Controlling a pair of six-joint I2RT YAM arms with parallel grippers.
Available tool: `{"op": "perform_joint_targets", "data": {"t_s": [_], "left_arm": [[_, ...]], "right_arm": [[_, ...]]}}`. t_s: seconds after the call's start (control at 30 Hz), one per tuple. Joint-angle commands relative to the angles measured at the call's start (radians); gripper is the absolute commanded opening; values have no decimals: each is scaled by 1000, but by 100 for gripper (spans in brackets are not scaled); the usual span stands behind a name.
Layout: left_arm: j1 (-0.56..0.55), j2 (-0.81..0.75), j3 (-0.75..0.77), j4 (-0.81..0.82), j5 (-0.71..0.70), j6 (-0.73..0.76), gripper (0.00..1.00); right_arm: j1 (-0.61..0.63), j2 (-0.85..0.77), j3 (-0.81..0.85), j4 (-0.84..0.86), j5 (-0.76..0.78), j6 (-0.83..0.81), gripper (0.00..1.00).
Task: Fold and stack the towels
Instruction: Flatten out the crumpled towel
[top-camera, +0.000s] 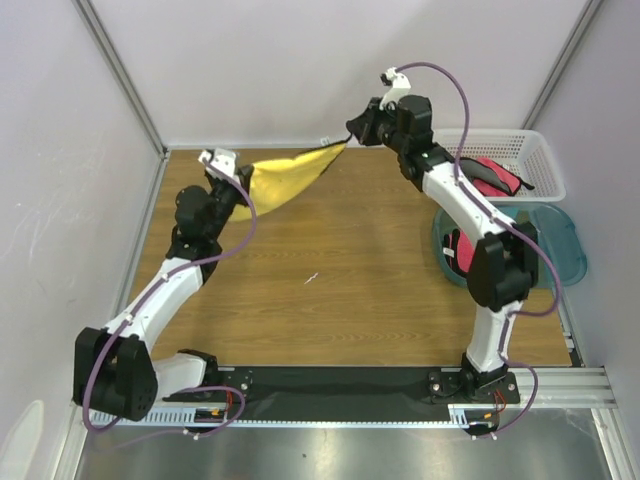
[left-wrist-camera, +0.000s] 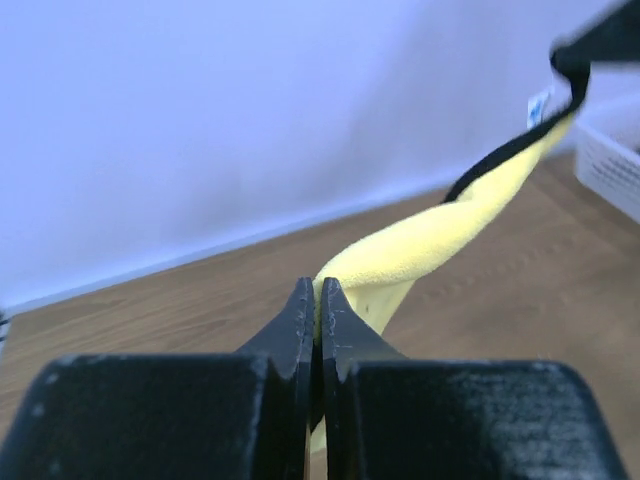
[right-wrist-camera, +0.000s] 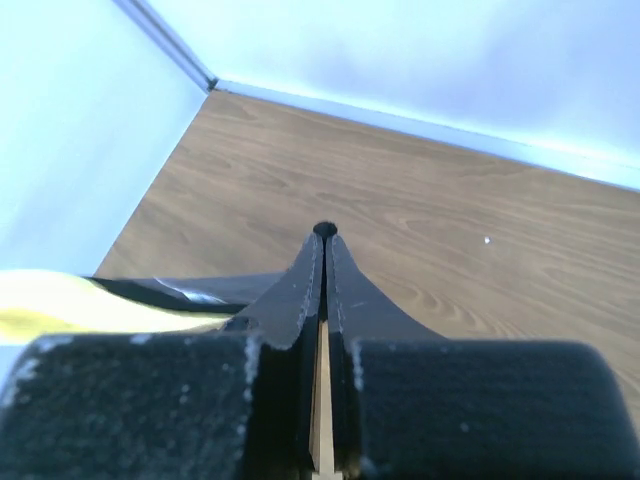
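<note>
A yellow towel (top-camera: 290, 172) with black edging hangs stretched in the air over the back of the wooden table, held at both ends. My left gripper (top-camera: 243, 196) is shut on its left end; in the left wrist view the yellow cloth (left-wrist-camera: 430, 240) comes out from between the closed tips of the left gripper (left-wrist-camera: 320, 300) and rises to the right. My right gripper (top-camera: 352, 134) is shut on the far corner. In the right wrist view a bit of black edging pokes out at the tips of the right gripper (right-wrist-camera: 325, 240), and the towel (right-wrist-camera: 60, 305) trails off to the left.
A white lattice basket (top-camera: 535, 150) at the back right holds a pink-red towel (top-camera: 487, 176). In front of it stands a teal tub (top-camera: 565, 245) with another red cloth (top-camera: 458, 250), partly behind the right arm. Pale walls close in the back and both sides.
</note>
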Motion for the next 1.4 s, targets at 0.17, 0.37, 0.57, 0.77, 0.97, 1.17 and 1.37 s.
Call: {"op": "perform_joint_targets", "data": {"t_s": [0.17,0.37,0.57,0.77,0.97,1.17,1.37], "left_arm": [[-174,-139,-209,-31,259,117,2],[-487,-161,-262,-221,190,77,3],[-642,-164,-234,-433,134,-51,86],[-684,-220,-231,-425,-27,-232,100],[-578,-153,-196,-529,-268,-457,100],[-512,77,-118,-381,-222,-520,88],[-492,382,72,-359,-262,-502,74]], "right_arm": [[-36,-322,-537,98,-77,-67,0],[-60,-534,-869,-2,-60,-14,0],[-62,-686,-960,-200,-14,-13,52],[-62,-775,-936,-296,75,-17,68],[-17,-708,-921,-267,73,58,65],[33,-594,-947,-247,129,172,48],[64,-544,-947,-289,191,201,32]]}}
